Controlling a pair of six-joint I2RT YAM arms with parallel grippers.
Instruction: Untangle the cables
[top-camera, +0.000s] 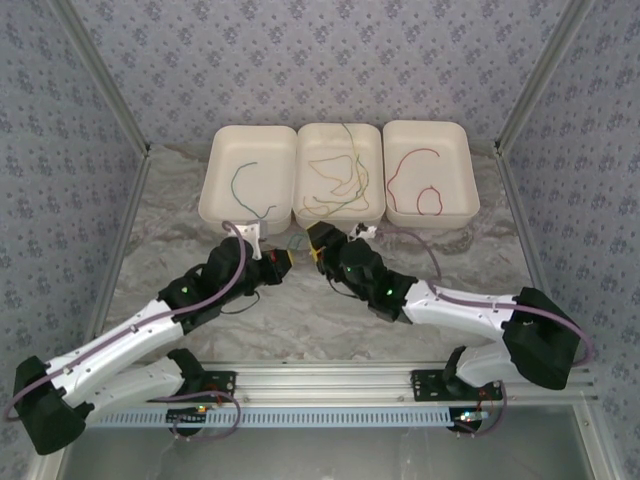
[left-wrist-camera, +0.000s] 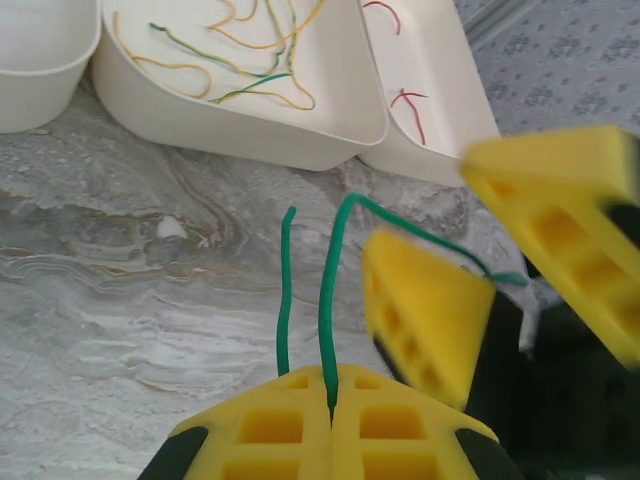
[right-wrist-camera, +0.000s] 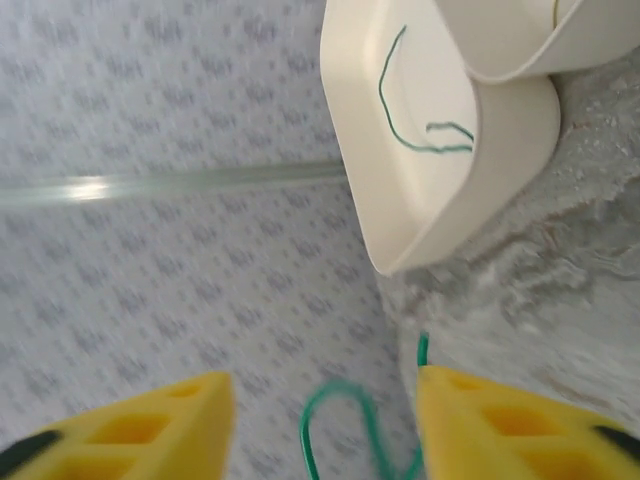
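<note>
The green cable (left-wrist-camera: 328, 290) is judged thread-light, limp and smooth-skinned. It will sag and curl rather than hold a line, may slip through a loose pinch, and could kink if tugged hard. It is best taken near an end or just beside a crossing, pinched firmly and drawn out slowly.

It is gripped at the tip of the left jaws, which are fully closed on it. One run rises beyond them and bends across to the right jaws, and a short free end stands just beside that run. The right jaws stand partly apart; a loop of the cable lies in the gap against one finger and is not clamped. Beneath both sets of jaws lies the marbled counter (left-wrist-camera: 120, 300).

The closed pinch and the cable's run are made plain in the left wrist view, whereas the cable is seen only faintly from the top. The loop inside the open gap is given by the right wrist view, along with a green strand (right-wrist-camera: 381, 95).

The sorting is read from the top view:
- The green strand lies in the left-hand tray (top-camera: 235, 215), beyond the left jaws.
- A yellow, orange and green tangle (top-camera: 338, 172) lies in the middle tray (top-camera: 350, 214), just beyond both sets of jaws.
- The red cables (top-camera: 420, 180) lie in the right-hand tray (top-camera: 430, 218), beyond and outward of the right jaws.
</note>
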